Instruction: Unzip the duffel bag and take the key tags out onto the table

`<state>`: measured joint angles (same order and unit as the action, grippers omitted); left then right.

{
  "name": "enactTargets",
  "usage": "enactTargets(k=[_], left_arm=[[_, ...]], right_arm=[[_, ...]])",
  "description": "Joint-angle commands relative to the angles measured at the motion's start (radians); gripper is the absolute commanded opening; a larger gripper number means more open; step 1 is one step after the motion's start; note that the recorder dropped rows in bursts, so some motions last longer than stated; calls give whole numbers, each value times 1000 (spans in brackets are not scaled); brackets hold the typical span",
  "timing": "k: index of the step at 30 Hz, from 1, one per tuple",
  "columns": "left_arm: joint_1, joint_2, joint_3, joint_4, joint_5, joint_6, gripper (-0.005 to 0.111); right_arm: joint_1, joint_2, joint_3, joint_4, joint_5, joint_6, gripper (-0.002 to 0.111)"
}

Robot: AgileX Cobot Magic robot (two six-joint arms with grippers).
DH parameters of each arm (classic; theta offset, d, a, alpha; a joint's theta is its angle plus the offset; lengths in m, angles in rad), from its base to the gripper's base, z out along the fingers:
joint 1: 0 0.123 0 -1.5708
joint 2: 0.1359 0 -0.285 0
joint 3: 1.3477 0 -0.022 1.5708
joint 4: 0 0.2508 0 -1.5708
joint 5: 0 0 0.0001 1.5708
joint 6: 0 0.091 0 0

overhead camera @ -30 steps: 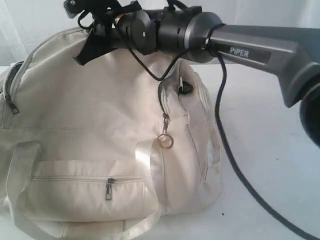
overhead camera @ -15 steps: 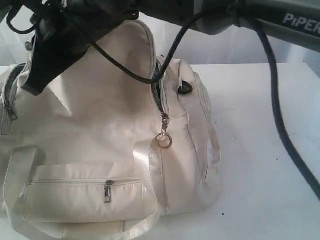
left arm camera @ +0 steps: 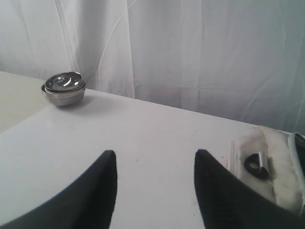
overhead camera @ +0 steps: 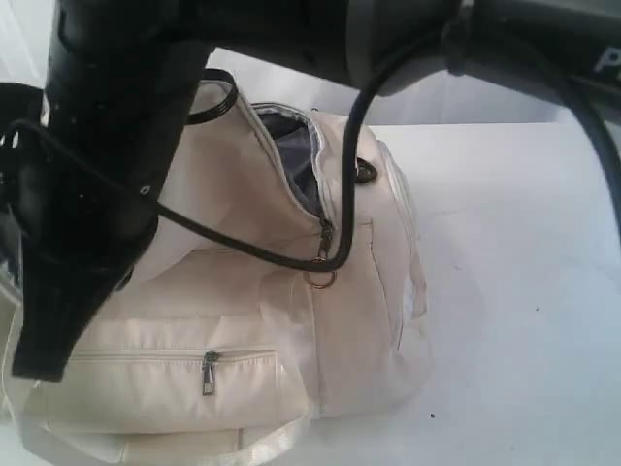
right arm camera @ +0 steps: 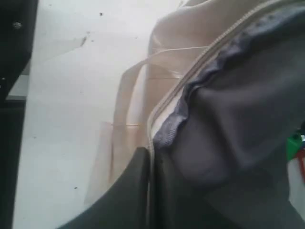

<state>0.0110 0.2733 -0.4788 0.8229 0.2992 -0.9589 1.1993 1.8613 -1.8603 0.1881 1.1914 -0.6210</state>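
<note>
The cream duffel bag (overhead camera: 243,320) lies on the white table (overhead camera: 514,291). Its top zip stands open and shows dark grey lining (overhead camera: 296,146). My right arm (overhead camera: 107,146) reaches across the bag, close to the camera. In the right wrist view my right gripper (right arm camera: 150,152) is shut on the bag's zip edge (right arm camera: 190,76), next to the lining. Small green and red patches (right arm camera: 298,150) show inside the opening; I cannot tell if they are the key tags. My left gripper (left arm camera: 155,152) hangs open over bare table, beside the bag's end (left arm camera: 276,162).
A steel bowl (left arm camera: 63,88) stands on the table near the white curtain. A metal zip pull with a ring (overhead camera: 320,272) hangs at the end of the open zip. The front pocket zip (overhead camera: 208,371) is closed. The arm's black cable (overhead camera: 354,175) drapes over the bag.
My right arm has swung left and toward the camera while holding the bag's top edge. The opening has spread and the grey lining now shows.
</note>
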Motion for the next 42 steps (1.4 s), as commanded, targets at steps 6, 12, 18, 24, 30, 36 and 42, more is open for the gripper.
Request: enactTargets(k=[6,12,18,24,30,36,42], left_arm=[[-34,-6,2,-197,-63,129,40],[-73,-6,2,-204,-64,155,40],[-84,-6,2,-218,-60,155,40],[-84,-6,2,-218,-27,155,40],[-84,-6,2,-222,36,197,40],[-84,-6,2,-247,27,197,40],[-84,-6,2,-247,25,197,40]], right_arm=[[104,-10,47,55,30,159,4],[145,-10,74,55,30,241,44],[145,-19,74,55,30,292,75],[145,-104,36,45,-44,307,70],[145,-217,15,-168,-410,318,70],[92,-189,15,-547,-490,543,68],[32,-51,15,-564,-500,557,48]])
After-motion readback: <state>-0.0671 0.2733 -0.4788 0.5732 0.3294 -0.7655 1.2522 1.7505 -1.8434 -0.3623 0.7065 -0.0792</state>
